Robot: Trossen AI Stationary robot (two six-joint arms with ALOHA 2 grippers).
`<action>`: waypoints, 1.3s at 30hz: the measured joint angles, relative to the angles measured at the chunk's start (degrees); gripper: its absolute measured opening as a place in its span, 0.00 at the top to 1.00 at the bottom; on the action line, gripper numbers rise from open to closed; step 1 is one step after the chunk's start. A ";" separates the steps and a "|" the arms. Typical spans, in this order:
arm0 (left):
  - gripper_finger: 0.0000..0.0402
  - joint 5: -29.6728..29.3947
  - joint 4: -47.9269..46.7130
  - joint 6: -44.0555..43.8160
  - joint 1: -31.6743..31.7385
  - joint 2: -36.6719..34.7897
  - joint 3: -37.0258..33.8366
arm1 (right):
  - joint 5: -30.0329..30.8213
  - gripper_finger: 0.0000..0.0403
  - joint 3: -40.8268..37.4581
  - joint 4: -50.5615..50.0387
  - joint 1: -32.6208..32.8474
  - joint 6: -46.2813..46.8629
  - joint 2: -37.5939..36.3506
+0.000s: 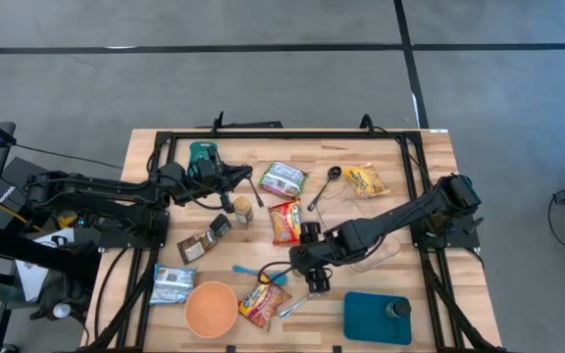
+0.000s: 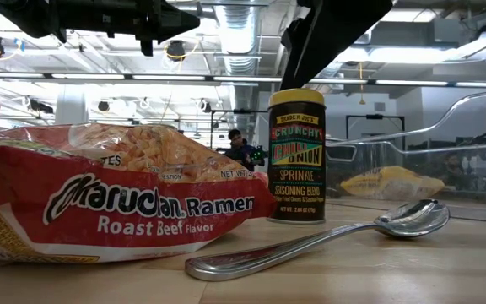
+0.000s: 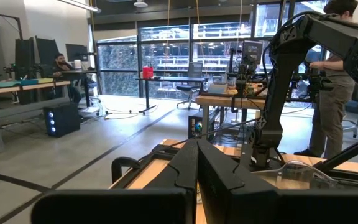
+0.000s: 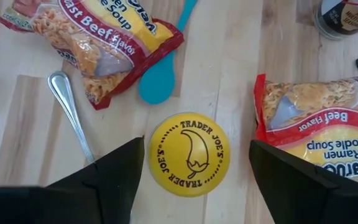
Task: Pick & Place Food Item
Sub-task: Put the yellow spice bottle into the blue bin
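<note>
I am holding my right tool [image 4: 188, 171] directly over the seasoning jar [image 4: 189, 154], its two fingers [image 4: 107, 180] spread wide on either side of the yellow lid and not touching it. The jar is standing upright on the worktop [image 1: 430, 196]; its lid is carrying a black pepper drawing ringed by the maker's name, and from table height its dark label [image 2: 297, 160] is reading crunchy chili onion sprinkle. Just beside the jar on one side a metal spoon [image 4: 70, 112] is lying flat, with a red beef ramen packet [image 4: 92, 43] and a blue plastic spoon [image 4: 160, 68] a little past it. On the jar's other side a second ramen packet [image 4: 319, 121] is lying near, with bare wood between it and the lid. Farther from the jar sit an orange bowl [image 1: 211, 307] and a teal tray [image 1: 366, 319]. My left tool [image 3: 197, 177] is waiting well away from the jar, raised over the worktop's far side, fingers pressed together
</note>
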 joint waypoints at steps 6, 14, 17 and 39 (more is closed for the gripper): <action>1.00 0.01 0.00 0.00 0.00 0.01 0.00 | -0.28 0.29 0.00 -0.03 0.00 0.12 0.00; 1.00 0.00 0.00 0.00 0.01 0.00 0.00 | -0.31 0.29 0.00 -0.23 0.00 0.79 0.00; 1.00 -0.01 0.00 0.00 -0.01 0.00 0.00 | -0.31 0.29 0.02 -0.48 0.00 1.19 0.00; 1.00 0.00 0.04 0.00 -0.01 0.02 0.00 | -1.14 0.29 0.34 -0.23 -0.04 2.02 3.33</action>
